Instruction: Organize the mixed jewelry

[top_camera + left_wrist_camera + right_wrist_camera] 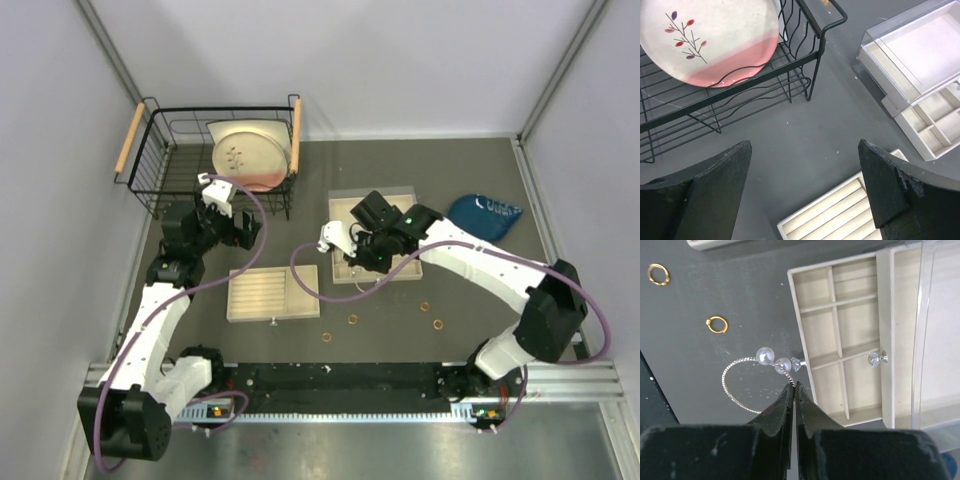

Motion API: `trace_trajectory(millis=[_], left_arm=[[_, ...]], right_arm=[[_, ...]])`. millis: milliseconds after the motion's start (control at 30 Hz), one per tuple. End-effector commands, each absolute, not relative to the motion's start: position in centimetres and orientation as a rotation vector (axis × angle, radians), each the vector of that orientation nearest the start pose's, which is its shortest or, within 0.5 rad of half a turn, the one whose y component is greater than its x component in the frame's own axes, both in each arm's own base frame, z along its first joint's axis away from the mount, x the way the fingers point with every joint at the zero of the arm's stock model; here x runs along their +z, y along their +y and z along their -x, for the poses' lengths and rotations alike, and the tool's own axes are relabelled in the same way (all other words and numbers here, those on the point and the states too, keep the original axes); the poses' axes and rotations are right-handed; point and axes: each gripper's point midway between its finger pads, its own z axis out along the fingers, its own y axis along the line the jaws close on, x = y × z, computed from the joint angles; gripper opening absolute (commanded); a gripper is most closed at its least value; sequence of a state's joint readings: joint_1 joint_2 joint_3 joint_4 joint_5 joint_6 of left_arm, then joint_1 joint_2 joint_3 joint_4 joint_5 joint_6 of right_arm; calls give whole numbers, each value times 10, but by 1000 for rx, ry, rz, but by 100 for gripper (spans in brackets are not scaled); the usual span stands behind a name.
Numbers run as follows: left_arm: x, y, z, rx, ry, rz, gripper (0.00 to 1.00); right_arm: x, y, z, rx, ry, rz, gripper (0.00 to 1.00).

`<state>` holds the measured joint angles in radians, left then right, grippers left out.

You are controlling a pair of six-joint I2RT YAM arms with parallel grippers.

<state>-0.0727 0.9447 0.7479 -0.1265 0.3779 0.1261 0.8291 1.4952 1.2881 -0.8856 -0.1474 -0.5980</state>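
The step in hand was judged to be the sorting of the silver hoop (765, 356). The right claw (794, 386) was fully closed, and its tips appeared to be pinched on the wire just beside the two pearls. From the wrist view it could not be made certain that the wire was caught rather than merely lying under the tips. Most of the hoop was seen at about 9 o'clock of the tips, just beside the near corner of the open compartmented drawer (838, 340), which was seen at 1 o'clock. Two gold rings (710, 325) were seen lying on the counter (740, 290) towards 10 and 11 o'clock, well apart from the drawer. The next move was judged to call for the hoop to be lifted over the drawer's wall, carried above one compartment and released there, with care taken that so thin a wire was not lost from the grip. In the overhead view the right arm was reached in from 4 o'clock, its wrist bent down towards the counter. The left claw (805, 187) was held wide open and empty above bare counter, with the wire basket (815, 55) at 11 o'clock and the ridged tray (835, 212) at 6 o'clock.
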Motion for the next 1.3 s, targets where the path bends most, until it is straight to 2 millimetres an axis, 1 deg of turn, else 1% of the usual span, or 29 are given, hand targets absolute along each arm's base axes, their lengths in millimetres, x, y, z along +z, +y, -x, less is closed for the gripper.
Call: trace_trajectory(millis=[0, 100, 233, 300, 333, 400, 433, 533, 567, 633, 667, 700, 867, 900, 1033, 1267], left_arm=[[240, -80, -330, -289, 1770, -418, 93], [240, -81, -330, -292, 1766, -423, 93], [237, -82, -331, -298, 1770, -425, 93], [235, -82, -331, -302, 1773, -423, 93], [236, -82, -331, -303, 1771, -420, 93], [235, -82, -332, -303, 1772, -418, 93], [235, -82, -332, -302, 1770, -419, 93], [235, -82, -331, -302, 1770, -419, 93], [233, -81, -331, -299, 1772, -421, 93], [234, -82, -331, -300, 1771, -422, 93], [234, -82, -331, -301, 1770, -421, 93], [234, -81, -330, -299, 1771, -420, 93], [231, -82, -330, -302, 1775, -423, 93], [231, -82, -330, -306, 1775, -424, 93], [231, -83, -330, -306, 1775, -424, 93], [232, -83, -329, -306, 1771, -426, 93]], right_arm=[[138, 248, -236, 178, 2028, 1760, 0], [131, 239, -250, 127, 2068, 1696, 0], [126, 219, -271, 82, 2142, 1599, 0], [122, 212, -277, 57, 2161, 1576, 0], [121, 210, -284, 28, 2153, 1549, 0], [113, 203, -289, -10, 2164, 1523, 0], [111, 202, -296, -44, 2149, 1502, 0], [93, 197, -297, -57, 2182, 1502, 0], [84, 193, -298, -61, 2216, 1501, 0], [76, 191, -300, -42, 2264, 1470, 0], [75, 190, -302, -32, 2279, 1451, 0], [70, 185, -306, -29, 2311, 1427, 0], [66, 177, -316, -16, 2375, 1335, 0], [62, 174, -318, -21, 2393, 1324, 0], [58, 166, -322, -20, 2437, 1269, 0], [59, 156, -334, -49, 2477, 1174, 0]])
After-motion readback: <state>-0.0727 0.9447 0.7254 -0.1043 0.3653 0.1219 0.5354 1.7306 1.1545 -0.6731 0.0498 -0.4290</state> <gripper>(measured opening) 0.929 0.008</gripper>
